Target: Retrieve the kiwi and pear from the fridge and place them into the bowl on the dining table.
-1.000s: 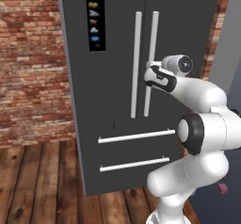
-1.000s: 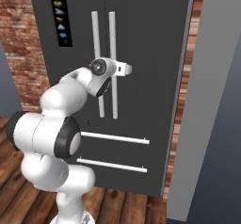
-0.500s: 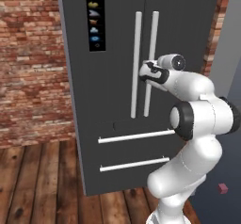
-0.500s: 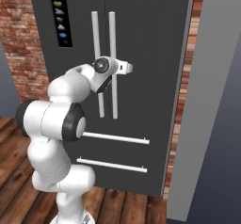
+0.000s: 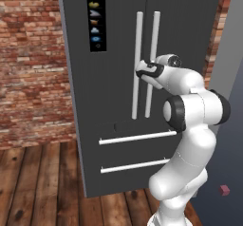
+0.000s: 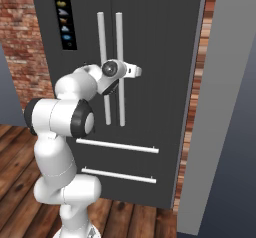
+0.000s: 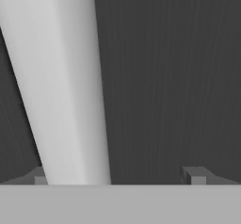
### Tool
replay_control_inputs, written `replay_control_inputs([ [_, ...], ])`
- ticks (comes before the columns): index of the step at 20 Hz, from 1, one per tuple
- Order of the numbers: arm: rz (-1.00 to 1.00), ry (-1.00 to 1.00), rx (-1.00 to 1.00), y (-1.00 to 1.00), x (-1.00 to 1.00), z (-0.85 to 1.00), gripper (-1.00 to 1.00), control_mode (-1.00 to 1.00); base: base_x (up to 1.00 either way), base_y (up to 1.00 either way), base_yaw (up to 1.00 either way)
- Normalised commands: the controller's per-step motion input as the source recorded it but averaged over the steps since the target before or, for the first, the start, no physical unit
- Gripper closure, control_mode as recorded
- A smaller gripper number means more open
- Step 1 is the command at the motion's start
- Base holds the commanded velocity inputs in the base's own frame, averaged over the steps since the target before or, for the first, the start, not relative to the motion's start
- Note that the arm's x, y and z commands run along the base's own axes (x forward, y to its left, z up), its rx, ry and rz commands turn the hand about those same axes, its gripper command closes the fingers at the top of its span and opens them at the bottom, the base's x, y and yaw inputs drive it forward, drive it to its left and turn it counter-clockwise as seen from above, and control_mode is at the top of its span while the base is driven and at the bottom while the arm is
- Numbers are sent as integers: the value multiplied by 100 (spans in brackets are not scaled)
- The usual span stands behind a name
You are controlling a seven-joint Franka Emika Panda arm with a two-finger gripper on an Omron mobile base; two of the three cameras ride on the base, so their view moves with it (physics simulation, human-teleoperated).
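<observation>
At the fridge front: the fridge (image 5: 118,101) stands shut, a tall dark grey cabinet filling the middle of both base views; the kiwi, pear and bowl are judged to be elsewhere, the fruit presumably behind these doors.
Handles: two long white vertical bars (image 5: 137,63) run side by side down the upper doors, with two horizontal bars (image 5: 137,137) on the drawers below.
Gripper: the gripper (image 5: 141,73) sits at the vertical bars, jaws spread wide; in the hand view one bar (image 7: 66,86) rises just inside one fingertip, off-centre between the two, nothing pinched yet.
Handling, as a judgement: the door is heavy, rigid and hinged, the bar smooth and likely slippery; best taken mid-bar, squarely, then pulled along the door's arc.
Door strip: a black panel of coloured icons (image 5: 96,16) sits high on the left door.
Surface: wooden plank floor (image 5: 33,187) underfoot.
Room: red brick wall (image 5: 28,59) beside the fridge, a plain grey panel (image 6: 225,132) on the other side.
</observation>
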Motion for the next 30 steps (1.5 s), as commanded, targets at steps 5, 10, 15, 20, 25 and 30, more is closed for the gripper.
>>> replay_control_inputs([
  [5, 0, 0, 0, -20, 44, -8, -100, -100, 0, 0, 0],
  [10, 0, 0, 0, -23, 46, -7, -100, -100, 0, 0, 0],
  [15, 0, 2, 0, -5, 35, 0, 100, -100, 0, 0, 0],
  [20, 1, 7, 0, -1, -21, 3, 100, -100, 0, 0, 0],
  [25, 3, 0, 0, -17, -94, 25, 100, -100, 0, 0, 0],
  [30, 0, 0, 0, -55, -100, 38, 100, -100, 0, 0, 0],
])
